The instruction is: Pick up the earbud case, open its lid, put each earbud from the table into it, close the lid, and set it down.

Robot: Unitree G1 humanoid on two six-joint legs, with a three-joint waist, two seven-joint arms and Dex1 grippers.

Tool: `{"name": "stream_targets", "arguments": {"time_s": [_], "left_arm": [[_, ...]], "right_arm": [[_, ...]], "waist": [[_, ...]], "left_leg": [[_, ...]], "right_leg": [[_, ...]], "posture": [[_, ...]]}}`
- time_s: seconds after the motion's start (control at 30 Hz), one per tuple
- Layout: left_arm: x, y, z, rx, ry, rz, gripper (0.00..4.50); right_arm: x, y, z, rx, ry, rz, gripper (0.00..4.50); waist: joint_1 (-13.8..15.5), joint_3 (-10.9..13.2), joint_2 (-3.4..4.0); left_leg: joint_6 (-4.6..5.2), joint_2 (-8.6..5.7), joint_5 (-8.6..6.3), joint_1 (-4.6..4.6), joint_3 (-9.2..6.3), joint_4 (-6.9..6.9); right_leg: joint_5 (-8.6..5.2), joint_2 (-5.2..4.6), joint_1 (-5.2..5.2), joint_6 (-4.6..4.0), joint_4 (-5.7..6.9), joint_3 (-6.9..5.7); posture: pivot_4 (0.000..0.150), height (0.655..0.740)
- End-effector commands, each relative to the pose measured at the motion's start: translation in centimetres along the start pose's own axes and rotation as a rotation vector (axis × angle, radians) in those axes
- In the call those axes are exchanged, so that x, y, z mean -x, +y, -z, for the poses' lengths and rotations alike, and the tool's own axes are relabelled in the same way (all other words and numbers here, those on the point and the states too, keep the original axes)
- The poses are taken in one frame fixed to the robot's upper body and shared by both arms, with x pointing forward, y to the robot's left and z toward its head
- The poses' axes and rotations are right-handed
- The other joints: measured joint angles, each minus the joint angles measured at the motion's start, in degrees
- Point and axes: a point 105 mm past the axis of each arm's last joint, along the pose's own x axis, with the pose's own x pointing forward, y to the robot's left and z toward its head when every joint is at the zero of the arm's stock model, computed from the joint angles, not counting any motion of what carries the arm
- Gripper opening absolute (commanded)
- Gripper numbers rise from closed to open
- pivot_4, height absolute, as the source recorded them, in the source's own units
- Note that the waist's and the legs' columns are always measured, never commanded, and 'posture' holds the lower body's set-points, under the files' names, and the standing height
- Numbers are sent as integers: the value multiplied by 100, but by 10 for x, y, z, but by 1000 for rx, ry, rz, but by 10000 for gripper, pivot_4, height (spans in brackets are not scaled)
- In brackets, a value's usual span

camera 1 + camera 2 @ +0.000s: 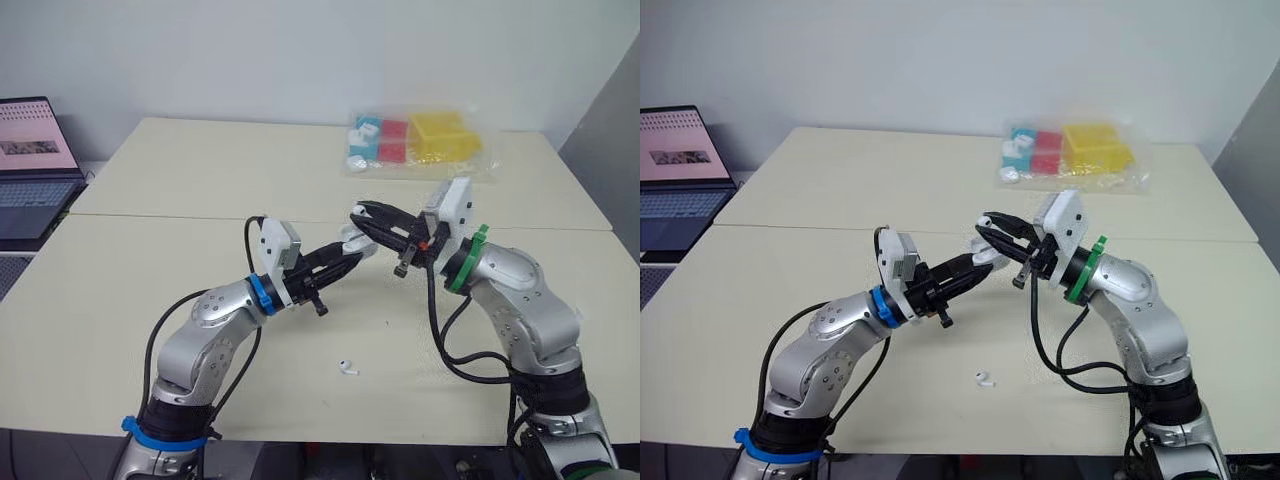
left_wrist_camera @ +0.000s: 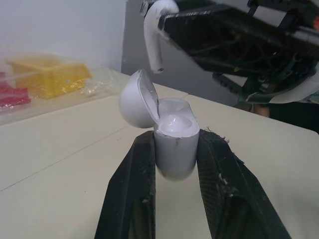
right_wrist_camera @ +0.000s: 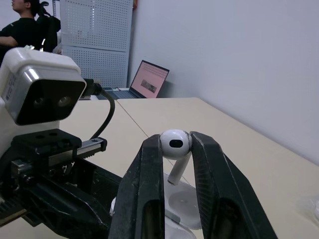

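Note:
The white earbud case (image 2: 173, 144) is held upright above the table, with my left gripper (image 1: 352, 250) shut on its body and its lid (image 2: 137, 99) swung open. Just above the case's open top my right gripper (image 1: 362, 215) is shut on a white earbud (image 3: 175, 147), stem pointing down toward the case (image 3: 175, 204). The earbud (image 2: 155, 30) hangs close over the case without touching it. A second white earbud (image 1: 347, 367) lies on the table near the front edge, between my two arms.
A clear bag (image 1: 420, 142) of red, blue and yellow items lies at the back of the table. An open laptop (image 1: 32, 165) stands off the table's left side. A person (image 3: 22, 20) sits in the far background of the right wrist view.

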Motion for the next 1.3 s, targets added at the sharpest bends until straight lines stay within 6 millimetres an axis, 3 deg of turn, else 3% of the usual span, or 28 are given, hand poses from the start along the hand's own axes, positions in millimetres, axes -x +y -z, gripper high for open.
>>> {"name": "stream_targets", "arguments": {"time_s": [0.03, 0.53, 0.77, 1.13, 1.3], "left_arm": [[-1, -1, -17, -37, -47, 7, 7978], [-1, -2, -18, -58, -40, 23, 7978], [-2, -6, -19, -133, -48, 37, 7978], [-2, -5, -14, -169, -47, 24, 7977], [1, 4, -11, -177, -39, -33, 7977]], "right_arm": [[3, 2, 0, 38, -18, -4, 4114], [16, -3, 18, 75, 32, 13, 4114], [15, 7, 21, 37, 70, -62, 4114], [24, 6, 10, -40, 116, -86, 42574], [43, 1, -12, -22, 138, -120, 42639]], "waist": [[0, 0, 0], [3, 1, 1], [4, 1, 1], [7, 1, 1], [9, 4, 6]], "left_leg": [[0, 0, 0, -1, 0, 0], [0, 0, 0, -6, 2, -1], [0, 0, 0, -6, 3, -1], [0, 0, 0, -11, 3, -2], [1, 0, 0, -20, 1, -2]], "right_leg": [[0, 0, 0, 0, -1, -1], [0, 0, -7, 0, 0, 2], [0, 0, -8, 0, 0, 2], [0, -3, -11, -1, -1, 1], [0, -3, -19, -1, -3, 0]], "posture": [[1500, 7389], [1500, 7389], [1500, 7389], [1500, 7389], [1500, 7389]]}}
